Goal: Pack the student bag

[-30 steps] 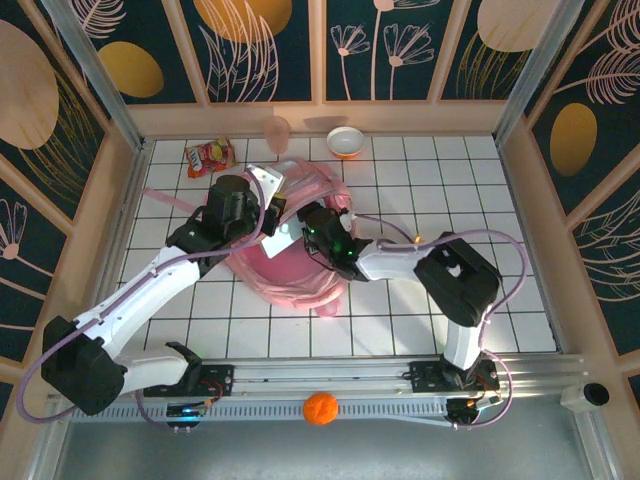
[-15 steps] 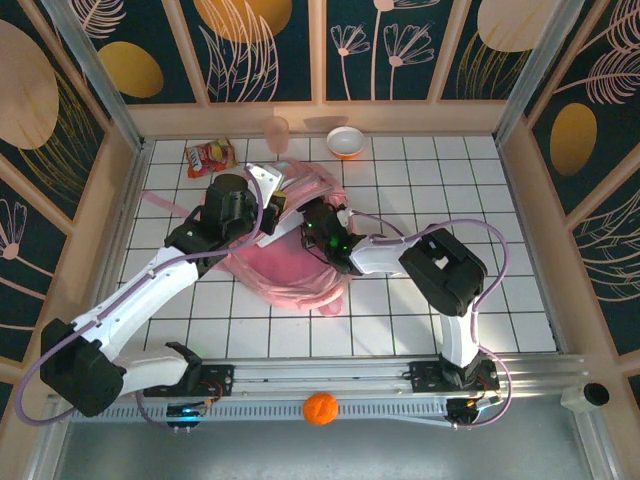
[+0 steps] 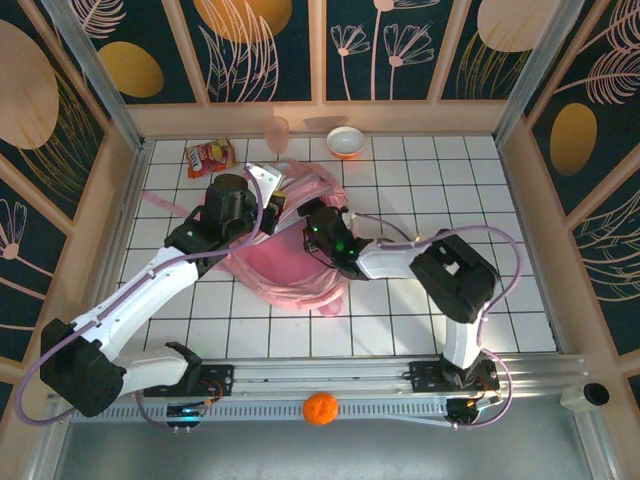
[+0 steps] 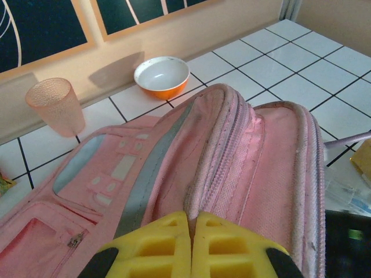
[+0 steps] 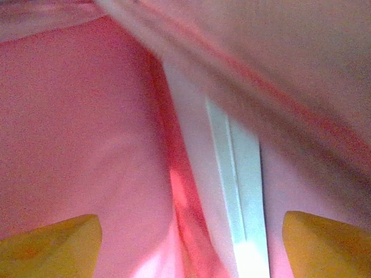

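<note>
Our left gripper (image 4: 190,217) is squeezed tight, its two yellow fingers (image 4: 159,243) pressed together on the zip edge of the big soft pink cloth student bag (image 3: 290,268), and it holds that edge up. Our right gripper (image 5: 185,243) is spread wide and holds nothing. Its yellow fingers (image 5: 49,243) sit far apart with pink cloth all around them, and from above we see it (image 3: 318,226) poking into the bag's open mouth. The bag lies in the middle of the white tiled table (image 3: 480,200), between the two arms. Its long side runs from the back wall toward us, and its front pockets (image 4: 98,174) face up. Behind it, near the back wall, stand a see-through pink plastic cup (image 4: 55,106) and a small round orange bowl with a white inside (image 4: 162,76). A red and yellow snack packet (image 3: 208,156) lies to the left. A round orange ball (image 3: 320,408) rests by the metal rail (image 3: 330,375) at the near edge. The walls (image 3: 270,50) are dark blue with gold leaves and wooden frames.
</note>
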`<state>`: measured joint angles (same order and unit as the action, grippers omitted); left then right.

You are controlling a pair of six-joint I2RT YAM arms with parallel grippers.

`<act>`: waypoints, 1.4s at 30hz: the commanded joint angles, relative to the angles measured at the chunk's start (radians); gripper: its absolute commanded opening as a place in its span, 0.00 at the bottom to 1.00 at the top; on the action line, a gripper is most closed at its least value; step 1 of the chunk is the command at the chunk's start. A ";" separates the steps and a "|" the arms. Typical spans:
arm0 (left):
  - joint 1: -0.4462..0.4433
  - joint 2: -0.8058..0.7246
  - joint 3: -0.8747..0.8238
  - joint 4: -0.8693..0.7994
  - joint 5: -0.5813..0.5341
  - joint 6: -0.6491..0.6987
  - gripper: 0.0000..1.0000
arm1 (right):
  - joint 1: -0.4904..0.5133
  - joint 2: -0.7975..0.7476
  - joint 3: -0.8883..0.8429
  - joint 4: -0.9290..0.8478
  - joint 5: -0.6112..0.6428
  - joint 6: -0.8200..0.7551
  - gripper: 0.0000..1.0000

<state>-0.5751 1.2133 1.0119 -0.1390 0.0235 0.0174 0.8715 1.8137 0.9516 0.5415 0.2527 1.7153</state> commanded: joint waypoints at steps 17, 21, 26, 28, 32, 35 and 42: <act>-0.003 0.077 -0.169 0.141 0.230 0.117 0.00 | -0.022 -0.773 -0.199 -0.569 0.161 -0.336 0.83; -0.029 0.175 -0.219 0.088 0.244 0.190 0.00 | -0.055 -0.847 -0.233 -0.591 0.151 -0.386 0.83; -0.099 0.317 -0.201 -0.010 0.159 0.230 0.00 | -0.078 -0.880 -0.279 -0.586 0.109 -0.401 0.83; -0.109 0.341 -0.213 0.005 0.168 0.229 0.00 | -0.082 -0.883 -0.295 -0.568 0.090 -0.401 0.83; -0.121 0.335 -0.223 0.072 0.203 0.188 0.00 | -0.082 -0.876 -0.297 -0.565 0.073 -0.429 0.83; -0.152 0.334 -0.199 0.130 0.225 0.141 0.00 | -0.094 -0.871 -0.284 -0.579 0.063 -0.461 0.83; -0.194 0.334 -0.109 0.222 0.298 0.010 0.08 | -0.147 -0.845 -0.256 -0.586 -0.041 -0.608 0.80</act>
<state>-0.7521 1.5536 0.8505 0.0048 0.2291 0.0971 0.7410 0.9573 0.6651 -0.0387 0.2600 1.2106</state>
